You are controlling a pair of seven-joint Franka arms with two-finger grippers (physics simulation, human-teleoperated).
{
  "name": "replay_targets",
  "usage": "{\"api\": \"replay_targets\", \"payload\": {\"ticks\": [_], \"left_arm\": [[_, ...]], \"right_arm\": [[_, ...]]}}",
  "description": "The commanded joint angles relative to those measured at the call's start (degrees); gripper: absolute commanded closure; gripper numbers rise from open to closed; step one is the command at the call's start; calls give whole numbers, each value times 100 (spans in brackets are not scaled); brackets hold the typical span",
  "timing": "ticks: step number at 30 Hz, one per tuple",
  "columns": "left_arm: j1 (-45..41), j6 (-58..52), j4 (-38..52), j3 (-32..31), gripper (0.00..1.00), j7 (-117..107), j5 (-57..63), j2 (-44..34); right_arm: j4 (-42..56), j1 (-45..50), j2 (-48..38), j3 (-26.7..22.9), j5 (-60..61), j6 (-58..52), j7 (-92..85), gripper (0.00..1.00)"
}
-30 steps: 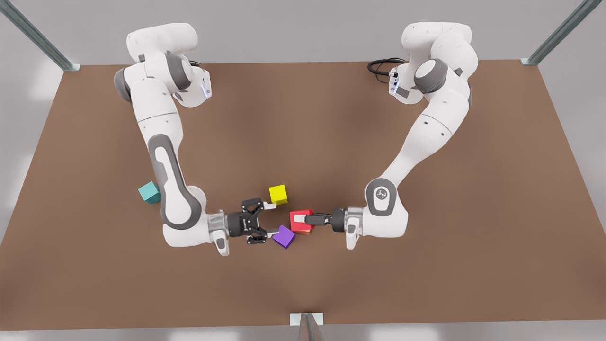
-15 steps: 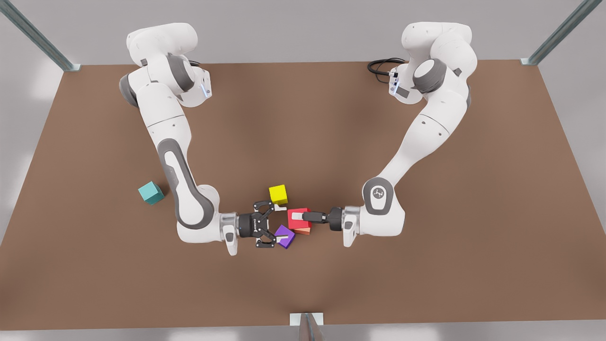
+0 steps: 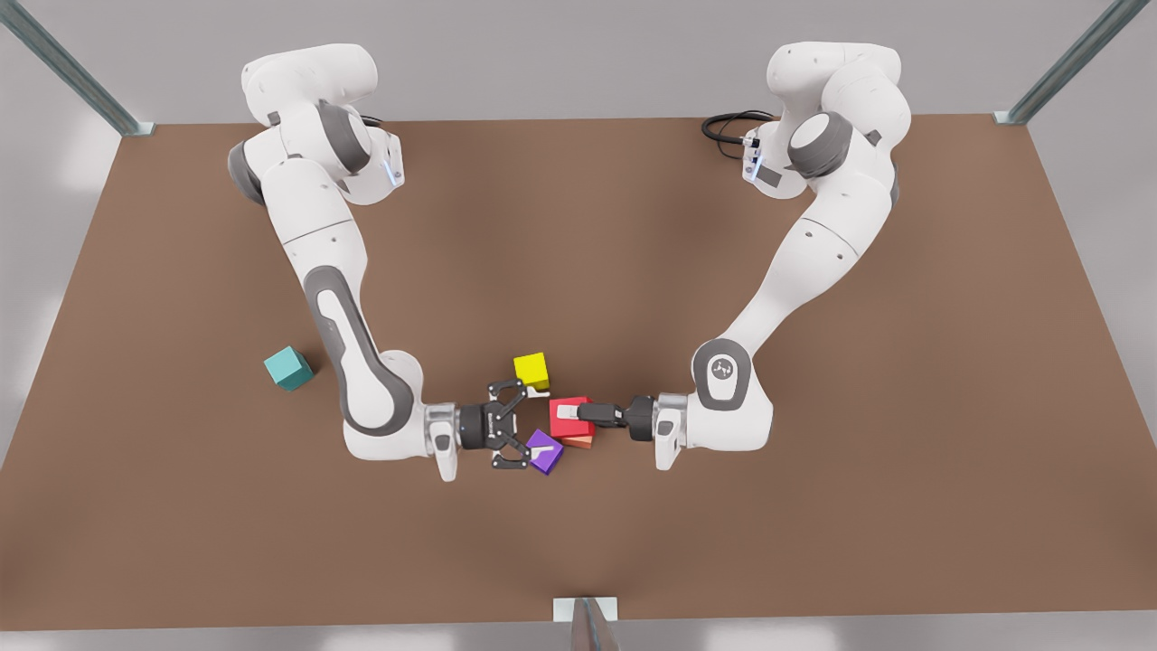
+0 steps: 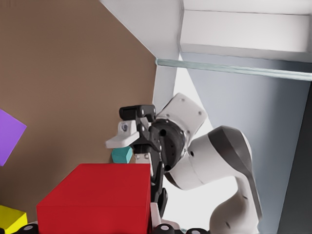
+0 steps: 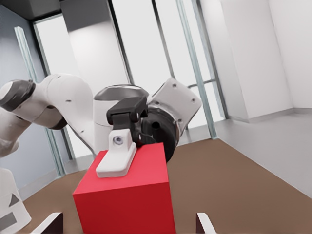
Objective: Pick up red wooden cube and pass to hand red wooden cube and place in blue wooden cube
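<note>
The left gripper (image 3: 568, 414), at the front view's right, has its fingers clamped on the red wooden cube (image 3: 562, 429), which seems to be held well above the table (image 3: 813, 506). Facing it, the right gripper (image 3: 535, 421) has its fingers wide apart just beside the cube. The blue wooden cube (image 3: 288, 368) lies well apart, at the front view's left.

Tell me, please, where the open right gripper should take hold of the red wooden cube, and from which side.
Probably best by the red wooden cube's two bare side faces, far and near in the front view, approached level from the front view's left. The left gripper reaches in from the opposite side with a pad on the top face. The right gripper is spread to match.
</note>
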Motion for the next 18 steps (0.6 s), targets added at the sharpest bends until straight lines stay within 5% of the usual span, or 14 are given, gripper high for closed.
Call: {"api": "replay_targets", "payload": {"ticks": [1,18], "left_arm": [[0,-44,2,-4,47,572,-111,-7],[-44,43,2,-4,47,572,-111,19]], "right_arm": [[22,2,-10,5,9,33,-809,0],[66,90,174,260,123,367,-1002,0]]}}
